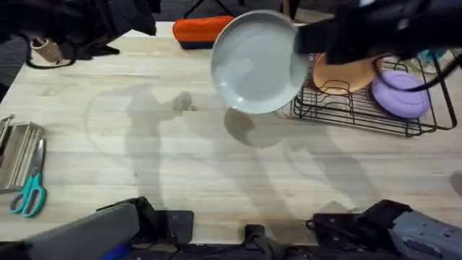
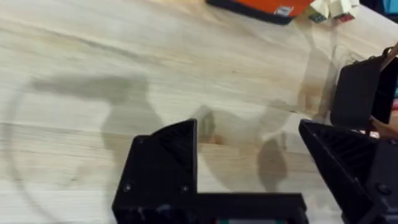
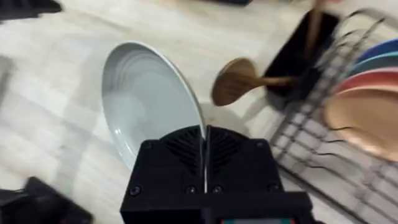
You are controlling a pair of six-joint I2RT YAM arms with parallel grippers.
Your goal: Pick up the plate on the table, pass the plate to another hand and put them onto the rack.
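Observation:
The pale grey plate [image 1: 256, 61] hangs tilted in the air above the table [image 1: 180, 159], just left of the black wire rack [image 1: 361, 115]. My right gripper [image 1: 303, 43] holds it at its right edge. In the right wrist view the right gripper [image 3: 204, 134] is shut on the rim of the plate [image 3: 143, 99], with the rack [image 3: 298, 143] beside it. My left gripper [image 2: 245, 127] stands open over bare tabletop, nothing between its fingers, away from the plate.
An orange plate [image 1: 346, 76] and a lilac plate [image 1: 397, 94] stand in the rack. A wooden spoon [image 3: 233, 81] sticks out of a black holder [image 3: 298, 56] at the rack's end. An orange case [image 1: 202, 30] lies at the back; scissors [image 1: 29, 191] at the left.

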